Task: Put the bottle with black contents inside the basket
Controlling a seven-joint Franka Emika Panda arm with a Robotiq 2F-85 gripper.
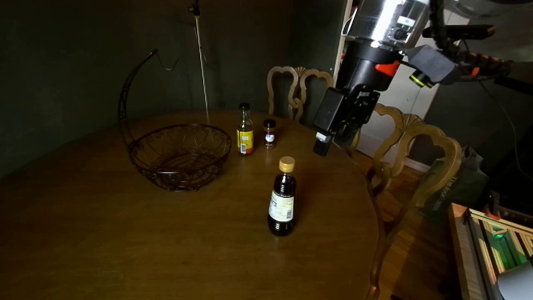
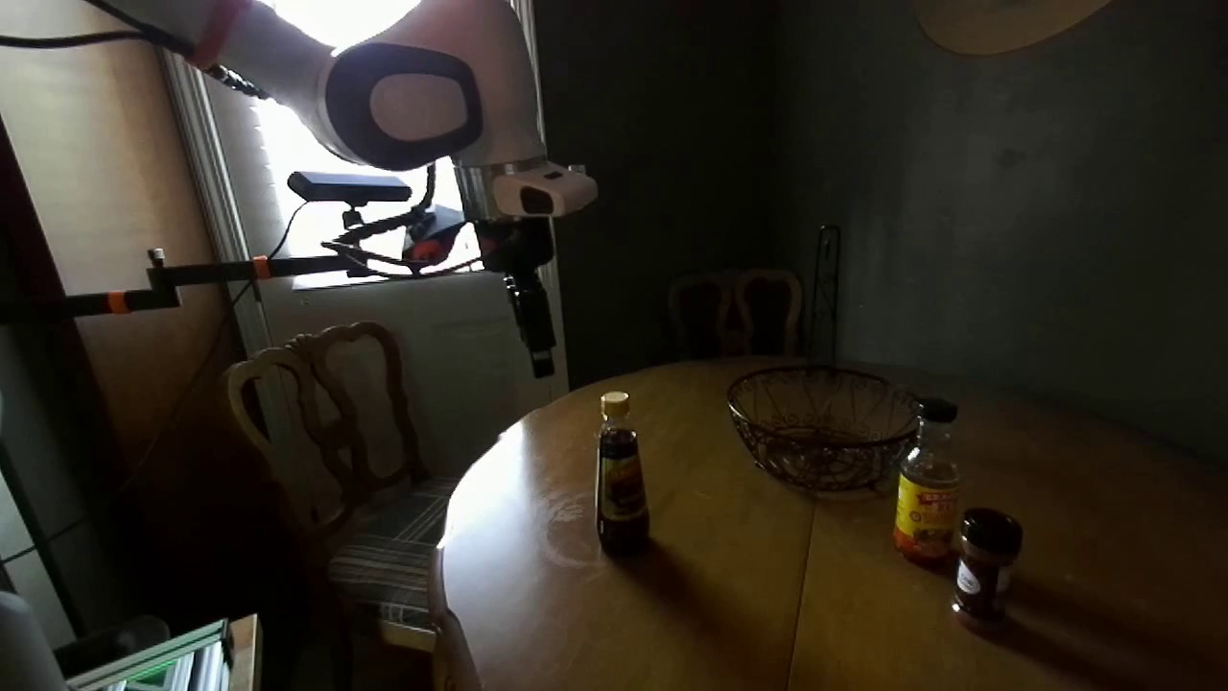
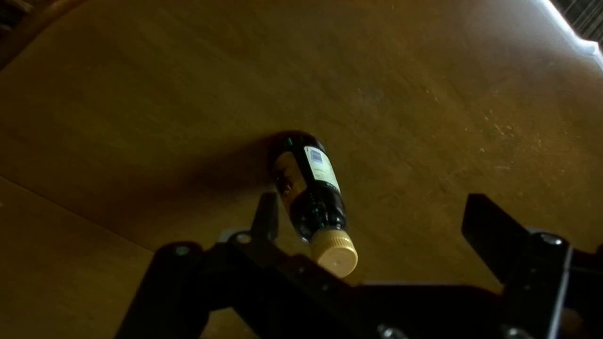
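In front, bottle with black contents [image 1: 282, 204] upright on table [image 1: 125, 241], outside basket [image 1: 179, 171]; I can't read its label print. End effector [image 3: 372, 205] higher up, apart from bottle, fingers [image 3: 268, 214] spread wide, mostly black silhouette in wrist view. Arm [image 2: 422, 106] cut off at top in both exterior views. Farther back, basket's dark wire scrollwork, hard to follow in gloom. Near it, yellow-labelled bottle [image 1: 245, 141], small black-capped jar [image 1: 270, 135], contents murky. Far chair [image 1: 300, 71], seat hidden behind table.
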